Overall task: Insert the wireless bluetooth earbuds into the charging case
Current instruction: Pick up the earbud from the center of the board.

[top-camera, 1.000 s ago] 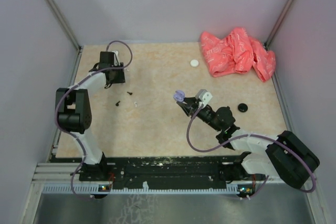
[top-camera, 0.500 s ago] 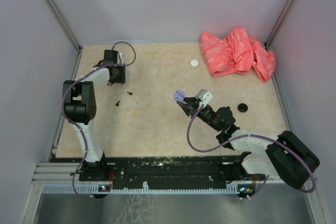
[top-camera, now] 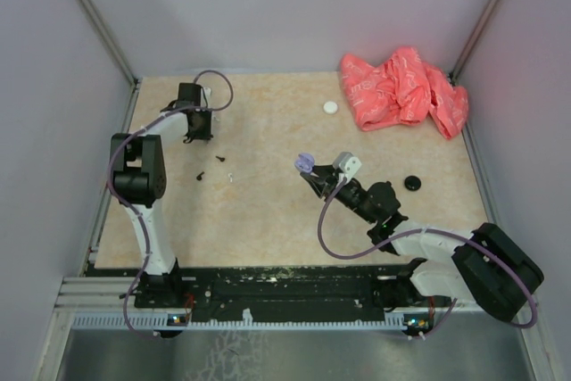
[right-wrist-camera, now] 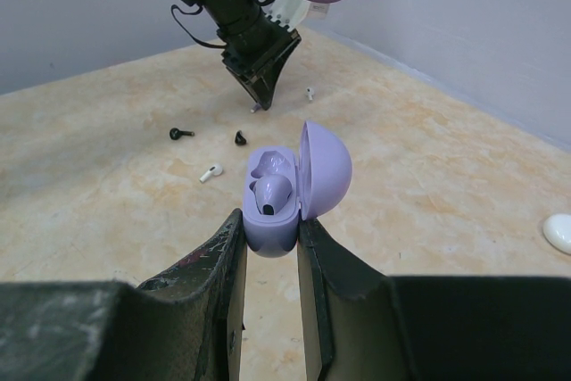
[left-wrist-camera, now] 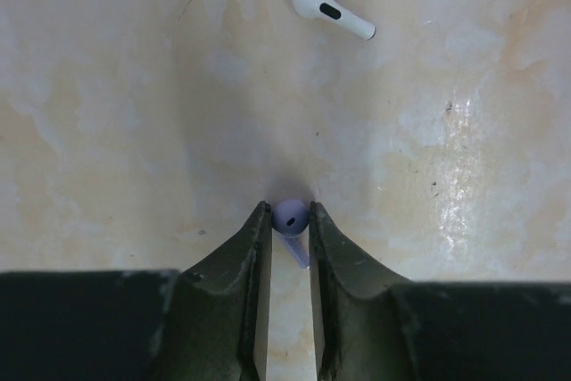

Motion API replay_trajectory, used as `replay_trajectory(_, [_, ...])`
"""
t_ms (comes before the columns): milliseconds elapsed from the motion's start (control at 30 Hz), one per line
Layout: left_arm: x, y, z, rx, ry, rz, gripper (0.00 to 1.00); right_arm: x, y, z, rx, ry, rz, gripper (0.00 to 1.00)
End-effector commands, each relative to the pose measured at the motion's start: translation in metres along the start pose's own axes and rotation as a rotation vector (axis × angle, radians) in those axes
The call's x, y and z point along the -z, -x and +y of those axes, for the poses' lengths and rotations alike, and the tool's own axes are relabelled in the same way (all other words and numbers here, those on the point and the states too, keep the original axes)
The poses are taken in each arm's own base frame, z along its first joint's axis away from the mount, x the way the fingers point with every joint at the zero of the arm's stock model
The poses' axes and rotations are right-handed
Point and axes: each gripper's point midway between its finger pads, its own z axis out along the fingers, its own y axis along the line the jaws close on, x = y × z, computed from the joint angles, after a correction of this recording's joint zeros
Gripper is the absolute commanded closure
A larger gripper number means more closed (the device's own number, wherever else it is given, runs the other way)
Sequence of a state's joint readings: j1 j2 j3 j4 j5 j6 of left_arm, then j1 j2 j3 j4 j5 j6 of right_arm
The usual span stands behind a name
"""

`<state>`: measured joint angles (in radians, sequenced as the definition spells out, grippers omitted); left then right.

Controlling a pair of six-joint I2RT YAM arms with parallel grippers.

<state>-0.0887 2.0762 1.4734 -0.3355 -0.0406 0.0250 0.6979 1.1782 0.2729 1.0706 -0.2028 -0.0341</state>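
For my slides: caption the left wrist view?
Left hand pinching a purple earbud on the table, white earbud lying beyond.

Robot lab cell: plain grey walls (top-camera: 294, 6), aluminium frame (top-camera: 94, 15), beige tabletop (top-camera: 259, 211).

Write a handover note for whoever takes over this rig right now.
Left hand: shut on a pale purple earbud, low at the table, far-left corner.
Right hand: shut on the open lavender case, held above mid-table.
Done: one purple bud seated in it; the other slot looks empty.
Left: carry the gripped bud over and seat it.
Loose: white earbud, second white earbud, black earbud, second black earbud. White case and black case lie apart.
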Motion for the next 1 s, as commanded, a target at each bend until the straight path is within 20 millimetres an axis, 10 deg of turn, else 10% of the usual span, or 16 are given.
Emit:
replay_trajectory(0, [-0.002, -0.02, -0.003, -0.031, -0.016, 0.084, 0.78, 0.0, 0.029, -0.002, 0.022, -0.007, -0.099, 1.0])
replay_trajectory(467, [0.062, -0.025, -0.024, -0.156, 0.079, 0.133, 0.86, 0.004, 0.038, 0.002, 0.015, 0.012, -0.106, 1.0])
replay_trajectory(967, [0.113, -0.091, -0.14, -0.363, -0.034, 0.136, 0.85, 0.013, 0.038, 0.004, -0.008, 0.013, -0.081, 1.0])
